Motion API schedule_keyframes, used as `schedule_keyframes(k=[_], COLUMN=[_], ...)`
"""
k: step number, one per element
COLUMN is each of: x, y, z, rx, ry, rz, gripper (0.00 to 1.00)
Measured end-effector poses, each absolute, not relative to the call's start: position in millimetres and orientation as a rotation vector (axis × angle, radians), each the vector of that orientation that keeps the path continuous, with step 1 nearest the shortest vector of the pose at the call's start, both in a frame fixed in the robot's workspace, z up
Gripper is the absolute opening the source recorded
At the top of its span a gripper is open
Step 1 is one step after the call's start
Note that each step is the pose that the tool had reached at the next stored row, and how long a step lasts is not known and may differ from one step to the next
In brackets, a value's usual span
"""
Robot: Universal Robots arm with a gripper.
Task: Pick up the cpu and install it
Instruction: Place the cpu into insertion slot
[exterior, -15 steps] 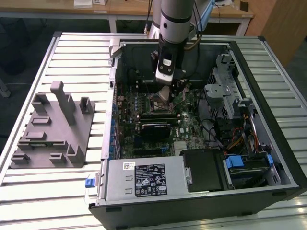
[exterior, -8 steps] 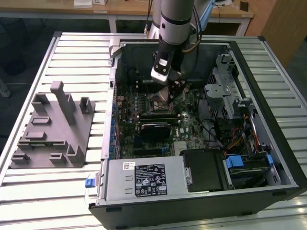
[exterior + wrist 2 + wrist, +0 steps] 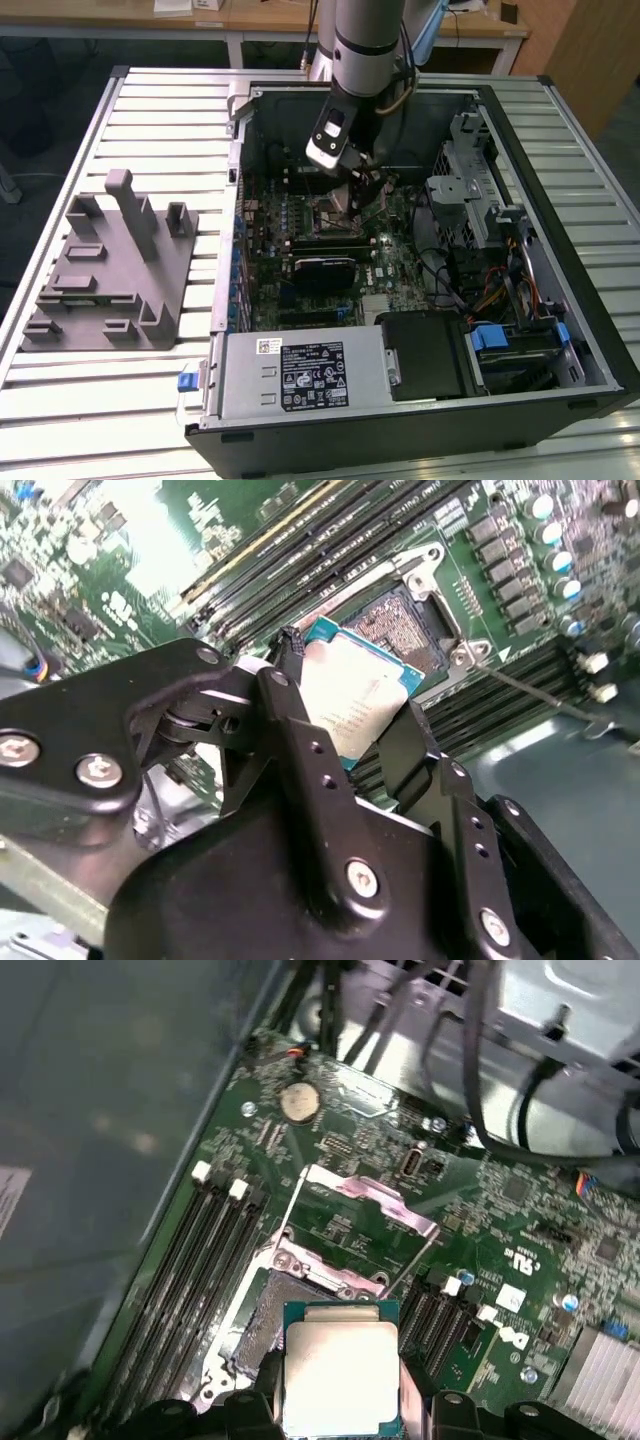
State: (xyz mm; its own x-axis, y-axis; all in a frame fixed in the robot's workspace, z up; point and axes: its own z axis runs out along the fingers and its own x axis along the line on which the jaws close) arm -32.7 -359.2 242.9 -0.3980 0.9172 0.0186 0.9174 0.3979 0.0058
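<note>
While it hangs over the open socket (image 3: 255, 1320) | gripper (image 3: 345, 705) grasps cpu (image 3: 340, 1375) by its edges

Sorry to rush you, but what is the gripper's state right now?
Gripper: closed on the cpu, holding it above the open socket.

Second wrist view: cpu (image 3: 352, 690) lower part hidden behind black fingers (image 3: 295, 730) | First wrist view: cpu near edge lost at the frame edge, socket (image 3: 252, 1328) partly covered by the cpu | Exterior view: arm (image 3: 365, 40) cut off at top edge, grip too small to tell.
</note>
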Motion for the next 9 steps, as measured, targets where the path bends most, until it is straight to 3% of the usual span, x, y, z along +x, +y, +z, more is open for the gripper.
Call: schedule_keyframes(k=[9], x=[-32.7], y=[-359.2], z=[239.2], rx=[-1.927], ry=[-2.467], rz=[-0.025], gripper=[0.54])
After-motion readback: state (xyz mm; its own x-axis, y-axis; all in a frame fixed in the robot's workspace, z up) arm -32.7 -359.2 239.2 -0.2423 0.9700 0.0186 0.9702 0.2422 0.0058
